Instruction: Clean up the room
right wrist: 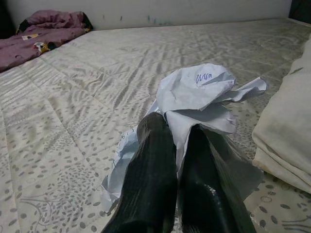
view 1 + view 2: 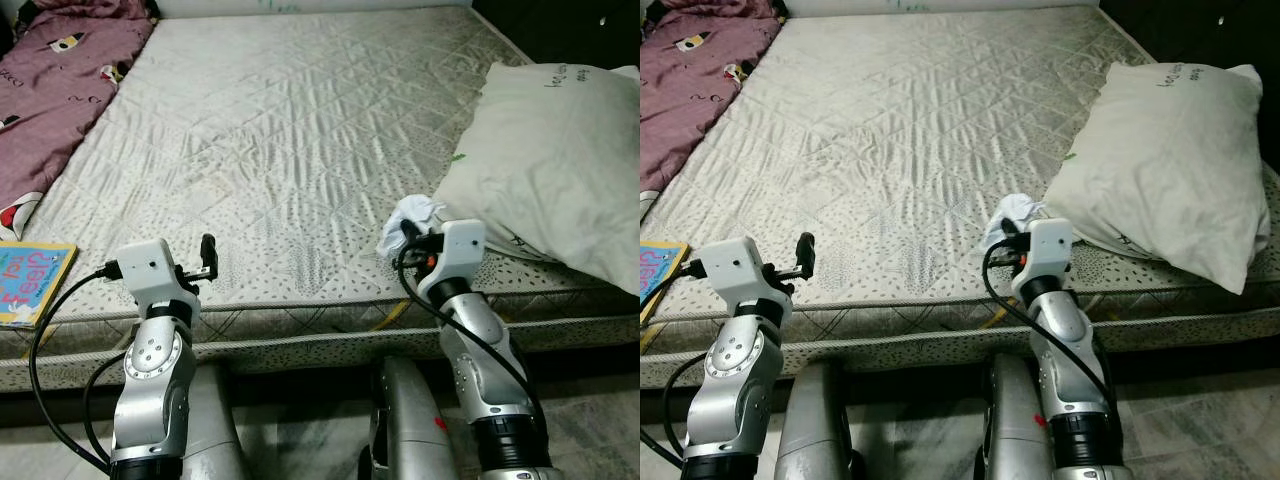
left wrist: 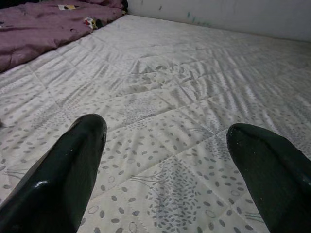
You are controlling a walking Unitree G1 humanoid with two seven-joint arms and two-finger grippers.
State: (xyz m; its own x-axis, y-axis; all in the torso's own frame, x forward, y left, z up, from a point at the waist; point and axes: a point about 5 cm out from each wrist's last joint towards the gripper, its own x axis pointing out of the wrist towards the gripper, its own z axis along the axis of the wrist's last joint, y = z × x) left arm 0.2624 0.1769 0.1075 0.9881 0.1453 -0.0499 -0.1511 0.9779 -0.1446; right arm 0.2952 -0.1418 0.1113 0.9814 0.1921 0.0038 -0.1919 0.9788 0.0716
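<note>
A crumpled white paper (image 2: pixel 412 215) with blue writing (image 1: pixel 194 94) sits at the mattress's near edge, just left of the pillow. My right gripper (image 2: pixel 408 232) is shut on it, the two black fingers (image 1: pixel 155 145) pinching its lower folds. My left gripper (image 2: pixel 208 255) is open above the near left part of the mattress (image 2: pixel 290 130), its fingers (image 3: pixel 73 160) wide apart with nothing between them.
A large white pillow (image 2: pixel 560 165) lies on the right side of the bed. A purple blanket (image 2: pixel 55 80) covers the far left. A colourful children's book (image 2: pixel 30 280) rests on the near left corner. Floor runs below the bed's front edge.
</note>
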